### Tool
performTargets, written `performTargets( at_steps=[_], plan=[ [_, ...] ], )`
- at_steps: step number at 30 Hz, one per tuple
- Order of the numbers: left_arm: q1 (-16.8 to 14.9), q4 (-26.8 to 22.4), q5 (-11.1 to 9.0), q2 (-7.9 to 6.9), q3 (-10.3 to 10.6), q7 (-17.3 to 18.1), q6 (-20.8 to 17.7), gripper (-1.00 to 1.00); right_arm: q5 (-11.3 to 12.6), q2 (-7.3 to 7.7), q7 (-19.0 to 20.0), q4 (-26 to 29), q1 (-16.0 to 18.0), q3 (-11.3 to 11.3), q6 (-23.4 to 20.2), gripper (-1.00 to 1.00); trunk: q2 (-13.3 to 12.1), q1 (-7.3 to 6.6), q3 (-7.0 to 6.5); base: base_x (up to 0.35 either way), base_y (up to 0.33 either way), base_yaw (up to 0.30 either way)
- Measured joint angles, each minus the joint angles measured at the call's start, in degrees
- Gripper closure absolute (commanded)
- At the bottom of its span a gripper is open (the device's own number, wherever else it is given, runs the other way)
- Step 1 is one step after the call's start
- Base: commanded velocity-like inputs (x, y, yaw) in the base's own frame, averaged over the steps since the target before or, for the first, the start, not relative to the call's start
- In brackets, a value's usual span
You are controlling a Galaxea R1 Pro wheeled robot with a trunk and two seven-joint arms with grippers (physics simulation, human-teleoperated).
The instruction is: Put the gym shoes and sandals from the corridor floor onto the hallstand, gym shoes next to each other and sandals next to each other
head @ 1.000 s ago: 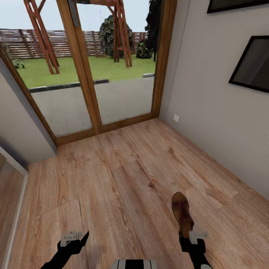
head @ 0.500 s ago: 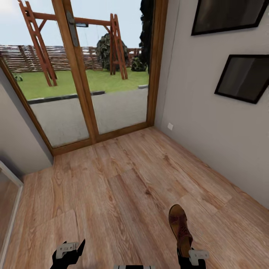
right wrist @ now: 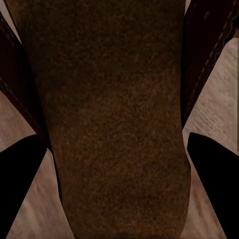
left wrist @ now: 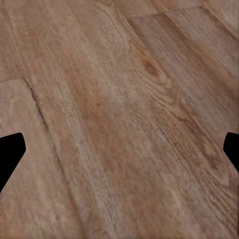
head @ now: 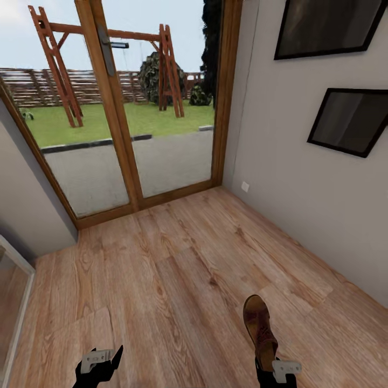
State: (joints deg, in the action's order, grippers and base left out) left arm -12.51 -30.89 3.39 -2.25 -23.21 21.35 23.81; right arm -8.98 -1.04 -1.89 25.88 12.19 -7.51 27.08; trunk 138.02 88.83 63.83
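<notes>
**Brown sandal carried over wood-plank floor at the glazed door**

The right end effector (head: 276,372) sits at the lower edge of the head view, closed around the heel end of a sandal (head: 260,328). The sandal is a narrow, rounded-toe oval of dark brown leather with a mottled tan-brown insole, pointing away from the robot above the corridor floor (head: 178,269). In the right wrist view the insole (right wrist: 114,114) reads as a grainy, suede-like surface, flanked by dark stitched straps, with a black finger (right wrist: 20,184) at each lower corner.

The left end effector (head: 102,362) hangs low on the other side, its fingers spread wide and holding nothing; the left wrist view shows bare planks between the two black fingertips (left wrist: 10,154).

The floor is light brown laminate with strong grain and knots. Ahead stands a wood-framed glass door (head: 113,108); on the pale grey wall to the right hang two dark, black-framed pictures (head: 350,121).
</notes>
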Motion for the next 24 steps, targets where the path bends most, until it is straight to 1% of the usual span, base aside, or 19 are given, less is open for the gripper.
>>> performTargets(
  at_steps=[4, 7, 17, 24],
  plan=[
    [0.0, 0.0, 0.0, 0.00, 0.0, 0.0, 0.0, -1.00, 0.0, 0.03, -0.1, 0.0, 0.0, 0.0, 0.0, 1.00, -1.6, -0.88, -0.72, 0.000, 0.000, -0.006],
    [0.0, 0.0, 0.0, 0.01, 0.0, 0.0, 0.0, -1.00, 0.1, 0.03, -0.2, 0.0, 0.0, 0.0, 0.0, 1.00, -2.8, -1.54, -1.28, 0.000, 0.000, -0.106],
    [0.2, 0.0, 0.0, -0.01, 0.0, 0.0, 0.0, -1.00, 0.1, 0.04, -0.3, -0.1, 0.0, 0.0, 0.0, 1.00, -6.8, -3.73, -3.32, 0.000, 0.000, -0.220],
    [0.2, 0.0, 0.0, 0.01, 0.0, 0.0, 0.0, -1.00, 0.2, 0.04, -0.3, -0.5, 0.0, -0.1, 0.0, 1.00, -6.8, -3.74, -3.53, 0.000, 0.000, -0.249]
  ],
)
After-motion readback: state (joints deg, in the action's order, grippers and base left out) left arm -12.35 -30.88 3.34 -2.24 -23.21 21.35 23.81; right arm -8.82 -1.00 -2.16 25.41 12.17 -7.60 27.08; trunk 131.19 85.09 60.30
